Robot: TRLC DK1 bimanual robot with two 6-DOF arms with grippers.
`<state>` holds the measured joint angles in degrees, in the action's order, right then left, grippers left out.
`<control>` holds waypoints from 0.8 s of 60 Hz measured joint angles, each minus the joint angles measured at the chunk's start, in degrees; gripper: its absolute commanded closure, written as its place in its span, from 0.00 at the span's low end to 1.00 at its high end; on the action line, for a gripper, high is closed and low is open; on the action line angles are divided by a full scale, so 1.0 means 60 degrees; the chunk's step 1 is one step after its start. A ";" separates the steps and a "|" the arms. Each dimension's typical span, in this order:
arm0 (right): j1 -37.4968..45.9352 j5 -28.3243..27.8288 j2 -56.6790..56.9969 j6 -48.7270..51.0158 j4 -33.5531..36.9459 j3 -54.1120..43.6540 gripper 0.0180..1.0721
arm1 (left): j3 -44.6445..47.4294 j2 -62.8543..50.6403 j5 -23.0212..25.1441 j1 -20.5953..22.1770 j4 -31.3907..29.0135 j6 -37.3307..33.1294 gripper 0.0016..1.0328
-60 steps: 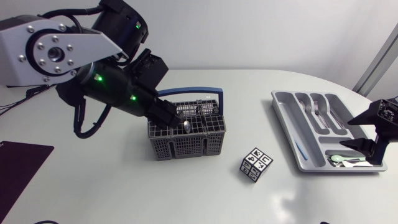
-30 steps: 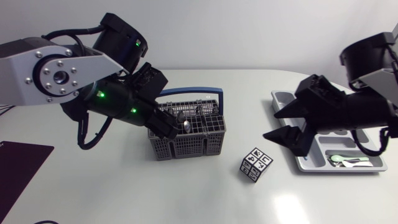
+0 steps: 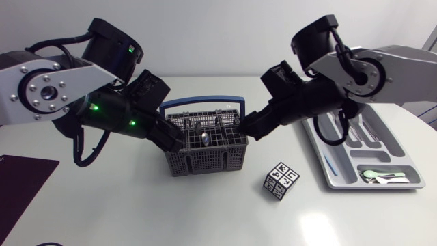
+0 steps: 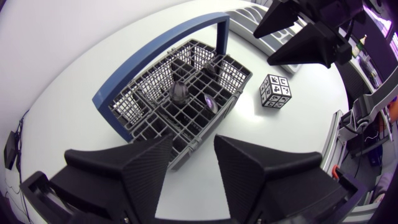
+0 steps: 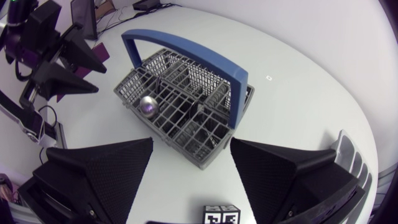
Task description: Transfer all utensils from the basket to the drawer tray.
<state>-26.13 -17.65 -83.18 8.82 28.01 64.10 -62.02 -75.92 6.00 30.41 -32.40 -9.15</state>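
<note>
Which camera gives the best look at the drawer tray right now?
The head view: most of the drawer tray and its compartments show, though my right arm crosses its far end. Each wrist view catches only a corner of it.

Grey plastic basket [image 3: 205, 159], shiny metal spoon [image 3: 205, 139], glossy table [image 3: 136, 212]

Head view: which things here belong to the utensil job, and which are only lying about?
Job: basket, spoon standing in it, drawer tray, left end effector, right end effector.
Lying about: patterned cube, dark mat.
</note>
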 measured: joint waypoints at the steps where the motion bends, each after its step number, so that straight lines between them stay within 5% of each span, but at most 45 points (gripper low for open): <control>1: -0.0036 0.0004 -0.0098 -0.0087 -0.0004 0.0095 0.15 | 0.0022 0.0015 0.0000 -0.0007 0.0025 -0.0018 0.53; 16: -0.0539 0.0040 -0.1421 -0.1508 -0.0543 0.0765 0.28 | 0.0492 0.0208 0.0175 -0.0281 0.0244 -0.0211 0.53; 48: -0.1319 0.1683 -0.2517 -0.2605 -0.1410 0.0995 0.60 | 0.1035 0.0281 0.0514 -0.0794 0.0678 -0.0452 0.53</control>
<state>-34.04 -7.55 -98.28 -6.81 19.55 70.06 -55.81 -74.24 9.08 25.65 -28.34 -11.86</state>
